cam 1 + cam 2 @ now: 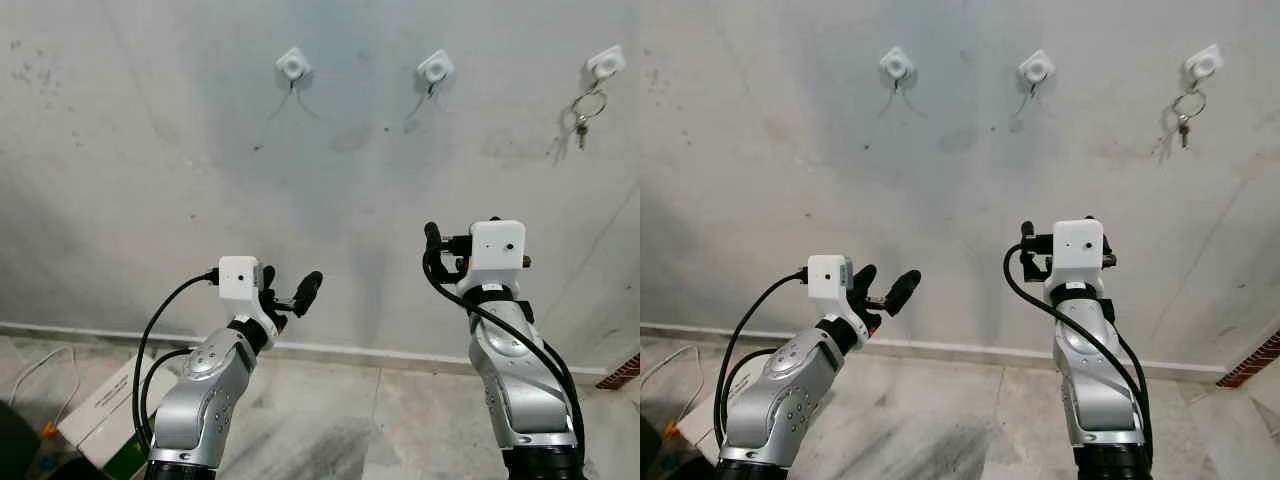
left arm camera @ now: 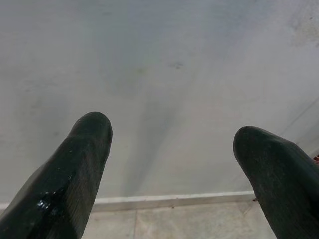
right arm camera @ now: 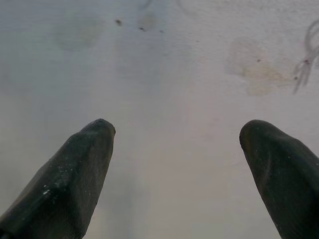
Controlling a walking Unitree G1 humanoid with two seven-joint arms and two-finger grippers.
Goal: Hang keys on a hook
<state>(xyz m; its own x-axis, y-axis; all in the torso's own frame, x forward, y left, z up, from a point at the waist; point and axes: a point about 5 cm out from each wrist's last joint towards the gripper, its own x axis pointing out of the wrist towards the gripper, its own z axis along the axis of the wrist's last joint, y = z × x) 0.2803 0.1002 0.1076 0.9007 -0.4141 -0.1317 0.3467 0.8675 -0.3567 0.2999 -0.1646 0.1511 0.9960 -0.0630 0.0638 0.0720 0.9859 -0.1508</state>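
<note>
Three white hooks are fixed high on the grey wall: the left hook [image 1: 292, 66], the middle hook [image 1: 435, 68] and the right hook [image 1: 606, 63]. A key ring with keys [image 1: 585, 108] hangs from the right hook. My left gripper [image 1: 292, 284] is raised low at the left, well below the hooks, open and empty, with both black fingers [image 2: 75, 169] pointing at the bare wall. My right gripper [image 3: 177, 127] is raised below and between the middle and right hooks. It is open and holds nothing. The keys' faint outline [image 3: 309, 55] sits off to one side of it.
A white baseboard [image 1: 350, 352] runs along the foot of the wall above a grey tiled floor [image 1: 400, 420]. A cardboard box [image 1: 100, 410] and a white cable [image 1: 40, 362] lie at the lower left. A reddish brick edge [image 1: 625, 372] shows at the lower right.
</note>
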